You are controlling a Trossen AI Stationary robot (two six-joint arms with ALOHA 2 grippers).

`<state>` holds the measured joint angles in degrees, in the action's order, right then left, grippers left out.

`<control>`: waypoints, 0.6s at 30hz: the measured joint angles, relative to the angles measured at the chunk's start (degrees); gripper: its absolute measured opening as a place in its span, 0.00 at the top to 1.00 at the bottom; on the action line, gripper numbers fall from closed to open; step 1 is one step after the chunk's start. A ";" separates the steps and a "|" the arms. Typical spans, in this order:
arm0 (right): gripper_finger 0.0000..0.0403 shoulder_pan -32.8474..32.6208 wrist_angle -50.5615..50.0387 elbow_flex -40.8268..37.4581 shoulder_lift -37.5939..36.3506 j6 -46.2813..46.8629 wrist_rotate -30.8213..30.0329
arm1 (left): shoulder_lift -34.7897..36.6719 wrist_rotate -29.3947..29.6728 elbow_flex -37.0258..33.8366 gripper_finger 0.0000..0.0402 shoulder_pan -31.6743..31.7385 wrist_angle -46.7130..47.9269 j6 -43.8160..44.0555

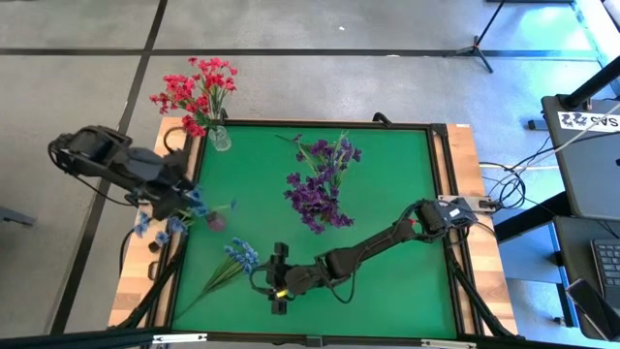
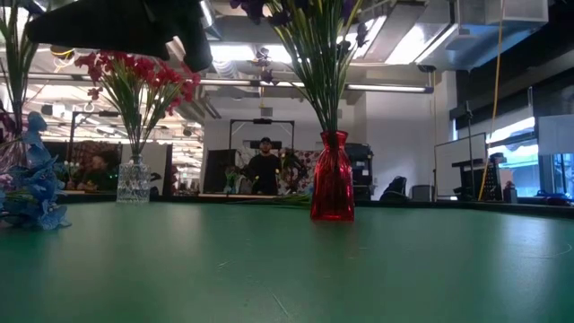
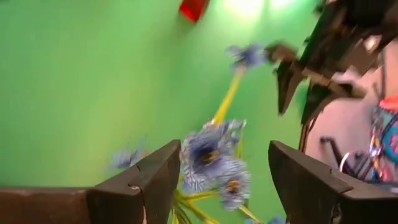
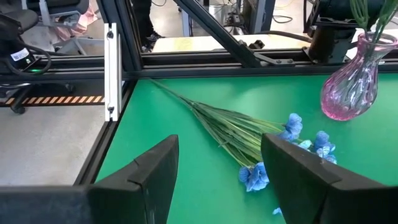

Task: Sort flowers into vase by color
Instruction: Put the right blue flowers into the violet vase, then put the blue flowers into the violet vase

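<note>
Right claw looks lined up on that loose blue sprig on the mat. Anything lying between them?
Nothing. In the right wrist view only bare green mat separates the open right claw from the blue sprig; the pink vase stands off to one side.

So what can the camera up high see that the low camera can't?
Only the high view shows the blue sprig's stems lying flat near the right gripper, whose fingers are open. It also shows the left gripper by the table's left edge.

Only the low view shows the room behind, with a person standing there, and that the middle vase is red.

Both show the red flowers in the clear vase, the purple flowers, and the green table.
</note>
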<state>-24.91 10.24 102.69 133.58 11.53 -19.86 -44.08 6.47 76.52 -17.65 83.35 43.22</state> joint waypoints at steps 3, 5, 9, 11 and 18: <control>0.43 0.00 0.00 0.00 0.00 -0.12 0.02 | -0.38 2.44 3.78 0.41 0.00 -1.01 -0.05; 0.43 0.00 -0.01 0.00 -0.03 -1.13 0.02 | -0.89 3.11 6.31 0.41 0.00 -4.09 -0.11; 0.43 -0.34 -0.41 -0.02 -1.48 -3.66 -0.69 | -2.34 1.01 9.04 0.41 0.00 -14.22 -1.20; 0.43 -0.66 -1.34 -0.02 -2.85 -4.50 -1.69 | -3.78 -1.83 9.02 0.41 -0.07 -17.11 -1.84; 0.43 -3.00 -11.61 -0.02 -7.23 -4.05 -6.47 | -12.50 -6.34 8.89 0.41 -4.47 -16.84 -3.56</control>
<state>-27.91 -1.37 102.67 126.35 7.48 -26.32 -56.58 0.13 85.41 -22.12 66.51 39.66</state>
